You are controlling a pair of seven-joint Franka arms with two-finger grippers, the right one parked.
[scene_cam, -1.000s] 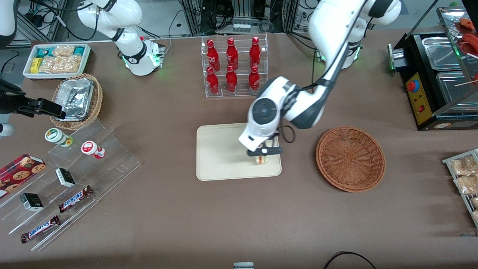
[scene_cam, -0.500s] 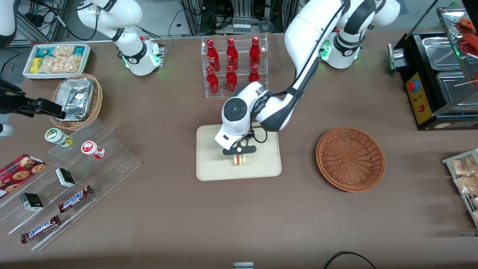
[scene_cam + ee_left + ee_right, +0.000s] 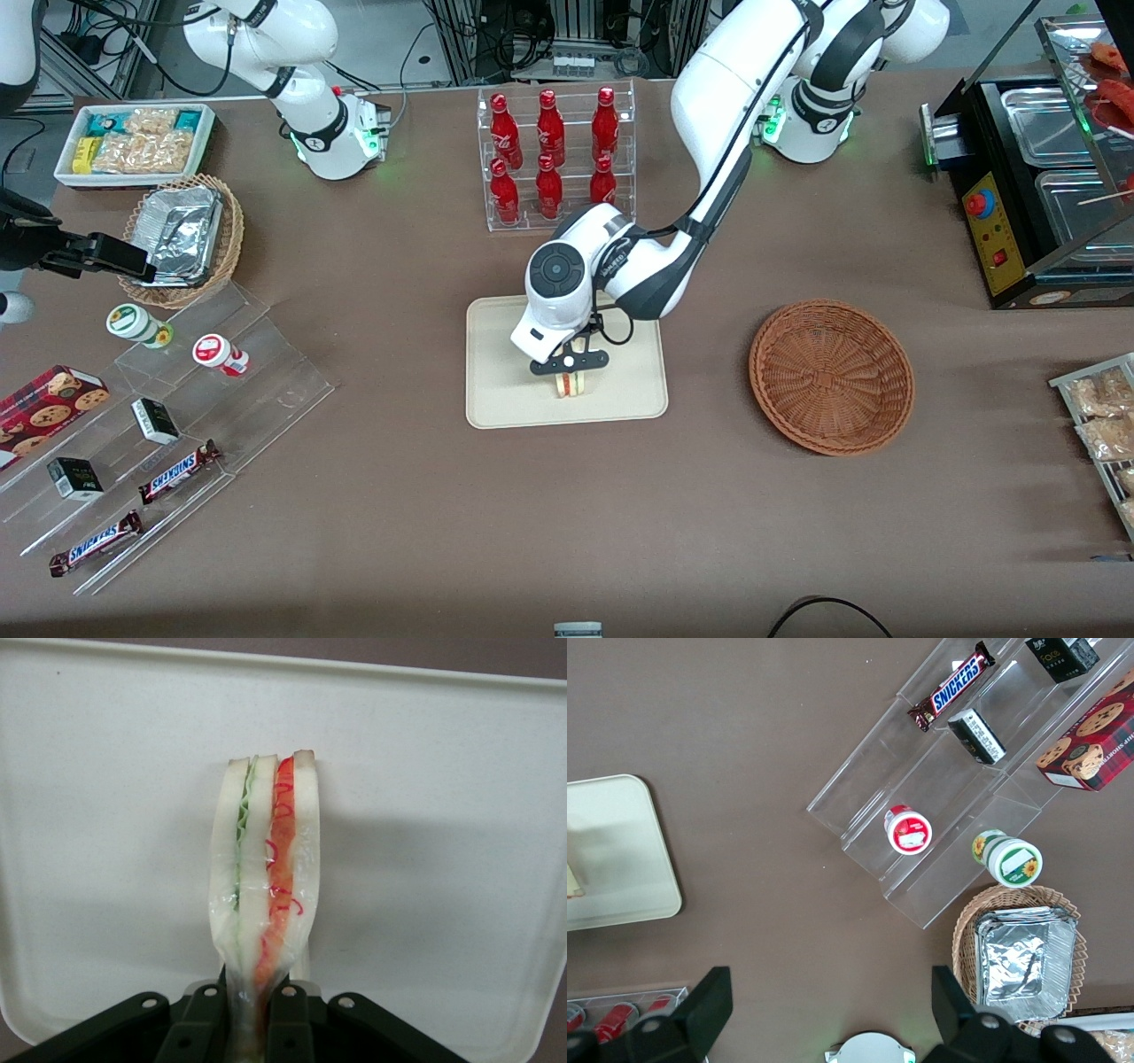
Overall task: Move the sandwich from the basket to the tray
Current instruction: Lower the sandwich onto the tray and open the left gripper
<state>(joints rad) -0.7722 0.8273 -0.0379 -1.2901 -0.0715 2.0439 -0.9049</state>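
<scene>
Both fingers of the hand (image 3: 569, 362) pinch the sandwich (image 3: 264, 895) mid-tray (image 3: 496, 390), clear of every rim.

Robot lab — mock snack shop

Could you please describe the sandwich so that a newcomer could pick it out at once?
Find the cream tray mid-table, nearer the camera than the red bottle rack. Over it, the end effector pinches the sandwich: the only white wedge with red and green filling.
</scene>
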